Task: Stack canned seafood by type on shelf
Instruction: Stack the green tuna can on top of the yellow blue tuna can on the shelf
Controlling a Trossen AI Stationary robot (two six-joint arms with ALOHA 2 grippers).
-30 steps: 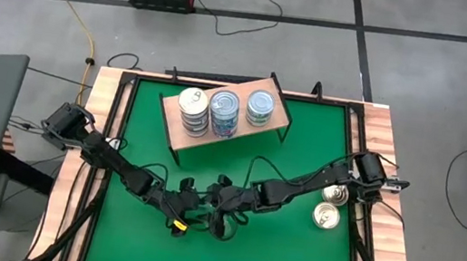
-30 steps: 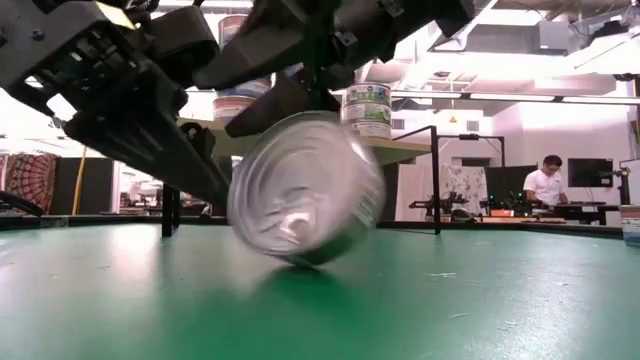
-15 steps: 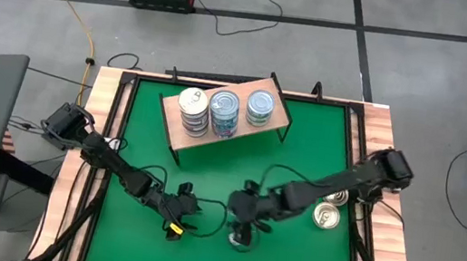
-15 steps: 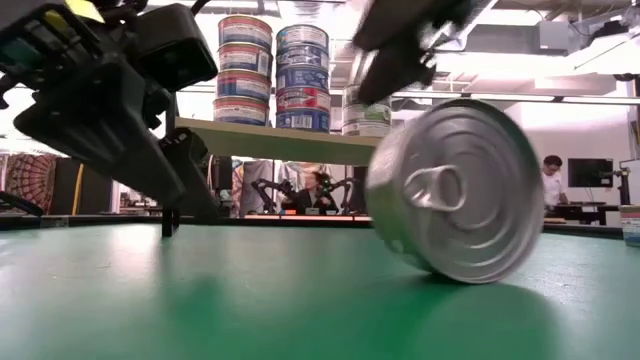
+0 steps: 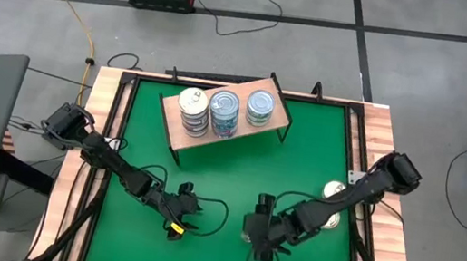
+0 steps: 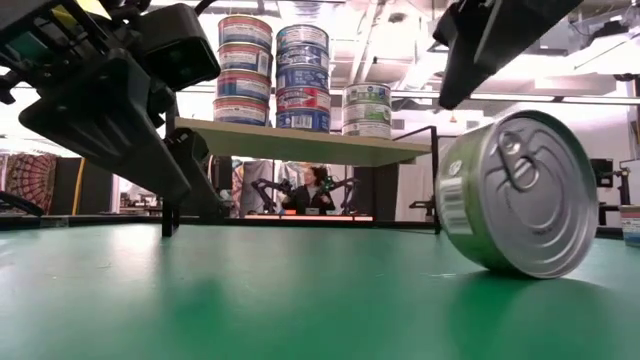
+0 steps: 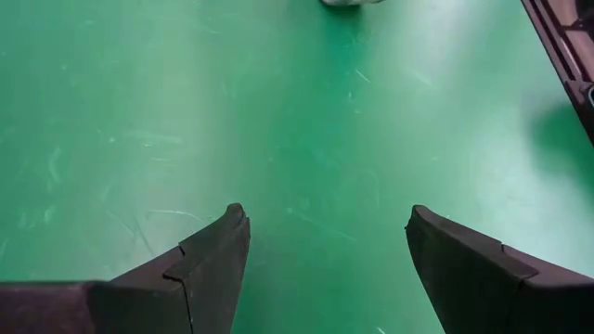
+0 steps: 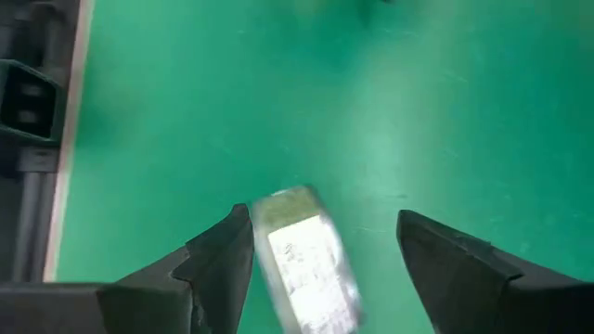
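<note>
The loose can [image 6: 520,195] has rolled off across the green counter [image 5: 228,171] and now lies on its edge, tilted, between the wide-open fingers of the right claw [image 8: 320,246], which has chased it but grips nothing (the stacks on the shelf [image 5: 215,132] are unchanged). The left claw [image 7: 325,246] hangs open and empty, so this can must be regrasped.

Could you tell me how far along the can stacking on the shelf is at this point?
Done: three stacks of cans stand on the shelf. In hand: nothing is gripped; a loose can lies tilted on the green table, between the fingers of the open right end effector. The left end effector is open over bare mat. Left: that can and two more tins by the right edge.
</note>
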